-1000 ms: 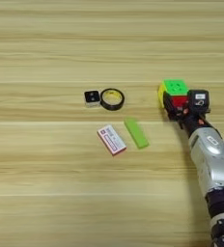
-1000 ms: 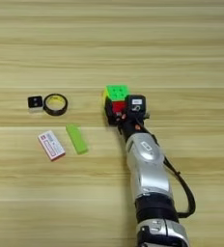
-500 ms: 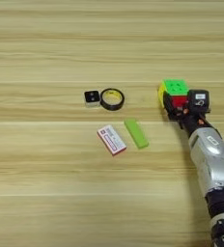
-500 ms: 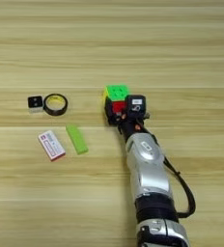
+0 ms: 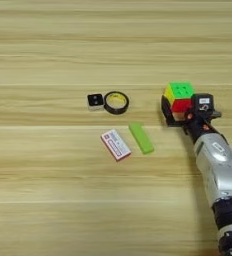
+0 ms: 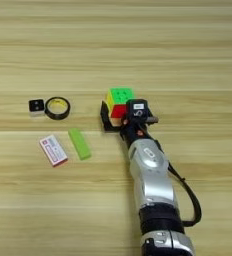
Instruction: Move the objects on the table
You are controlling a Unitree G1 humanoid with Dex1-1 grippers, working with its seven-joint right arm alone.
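Observation:
A green, yellow and red puzzle cube (image 5: 179, 95) rests on the wooden table (image 5: 48, 200), right of centre. My right gripper (image 5: 184, 103) comes in from the bottom right, and its two black fingers are spread wide open, letting go of the cube. Left of the cube lies a black ring (image 5: 116, 102), and a tiny white-and-black square block (image 5: 94, 101) sits right beside it. Nearer to me, a flat green bar (image 5: 141, 138) and a flat white-and-red box (image 5: 116, 145) lie side by side, both angled.
My silver forearm (image 6: 150, 180) stretches from the bottom edge up to the cube, with a black cable (image 6: 193, 205) looping off its right side. Bare plank surface surrounds the small group of items.

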